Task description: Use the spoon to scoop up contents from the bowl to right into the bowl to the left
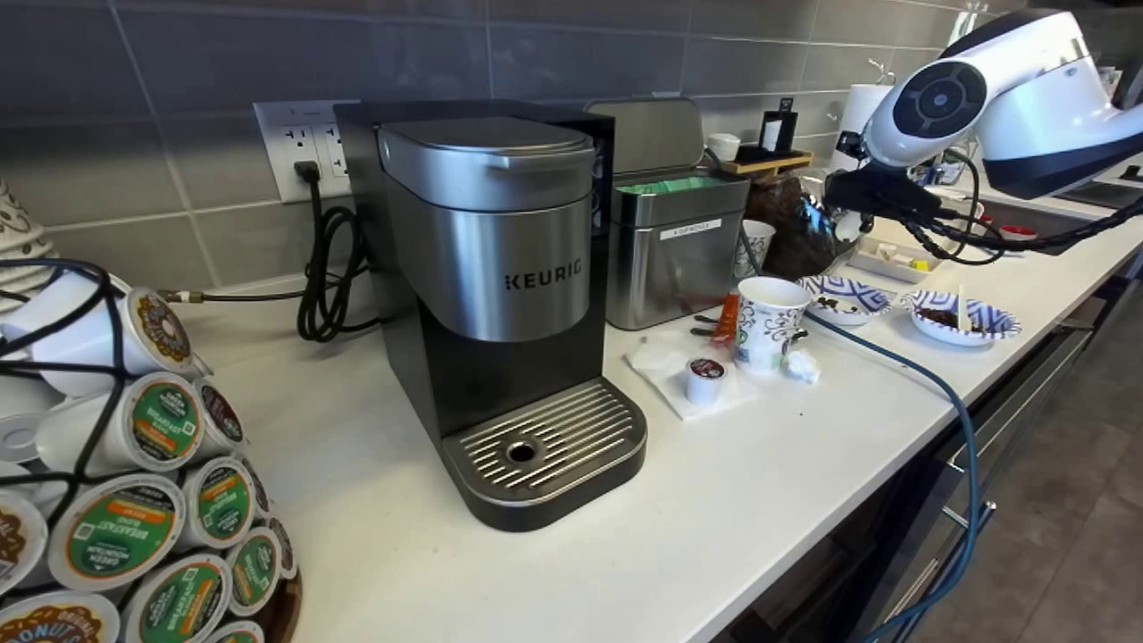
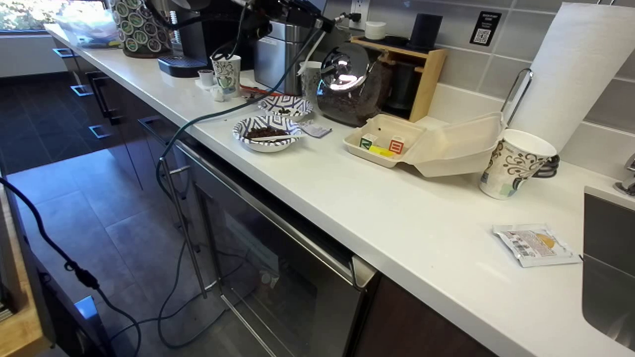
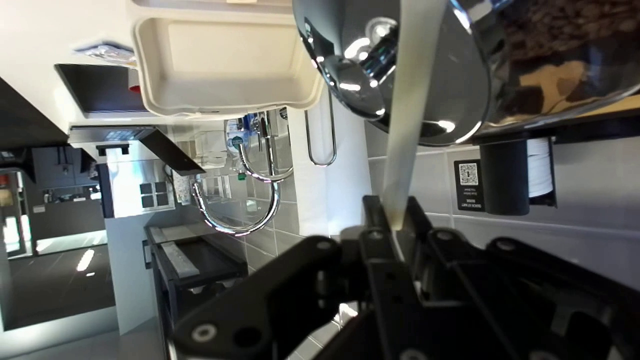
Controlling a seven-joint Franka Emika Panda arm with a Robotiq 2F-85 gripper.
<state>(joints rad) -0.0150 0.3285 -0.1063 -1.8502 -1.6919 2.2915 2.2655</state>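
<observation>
Two bowls (image 2: pixel 270 146) (image 2: pixel 297 103), one claw (image 3: pixel 395 210), one held utensil (image 3: pixel 408 110)

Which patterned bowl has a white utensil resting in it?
The front bowl, nearer the counter's edge, holds the utensil; the back bowl shows only dark bits.

Grey tiled wall (image 1: pixel 268 54) behind white counter (image 2: pixel 397 208)

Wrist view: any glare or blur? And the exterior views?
Wrist view: hard highlights on the chrome lid; the gripper and utensil look soft. In an exterior view, window partly blown out, lid glinting; in an exterior view, sheen on the Keurig.
</observation>
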